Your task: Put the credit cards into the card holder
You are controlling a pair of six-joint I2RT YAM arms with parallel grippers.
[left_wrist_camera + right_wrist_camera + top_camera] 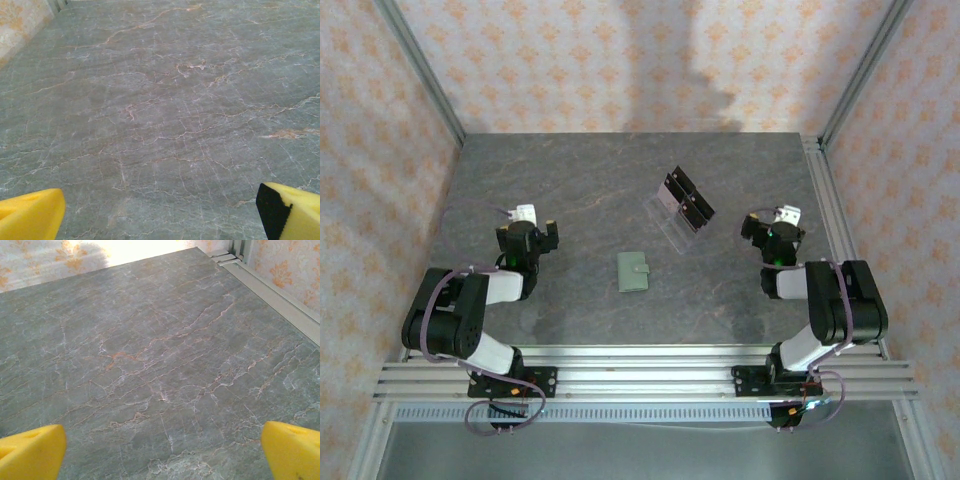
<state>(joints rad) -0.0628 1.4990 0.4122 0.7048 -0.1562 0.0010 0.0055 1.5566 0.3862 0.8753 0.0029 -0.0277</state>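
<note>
Left end effector (160, 214) stands wide open and empty. Its yellow fingers (31, 215) sit at the two lower corners of the left wrist view, with grey veined table (165, 110) between them. Right end effector (160, 452) is spread just as wide and grips nothing, its yellow fingertips (30, 452) far apart over the same veined surface. An aluminium rail (275, 295) runs along the table edge toward 1 o'clock in the right wrist view.

From above, both arms are folded near their bases at the 6 o'clock edge. The left end effector is at about 9 o'clock of the card holder (633, 272) and the right one at about 3 o'clock, each well apart from it. The card holder lies flat and folded shut on the table between them, a little toward 6 o'clock from the table's middle. Its snap tab (644, 270) is on the 3 o'clock edge.

Toward 1 o'clock from the card holder, and not touching it, stands a clear tilted rack (678, 218). Dark flat pieces (685, 195) sit along the rack's far side. Whether those are the credit cards cannot be told at this size.

Beyond, at 12 o'clock, a patterned wall (620, 60) closes off the table.
</note>
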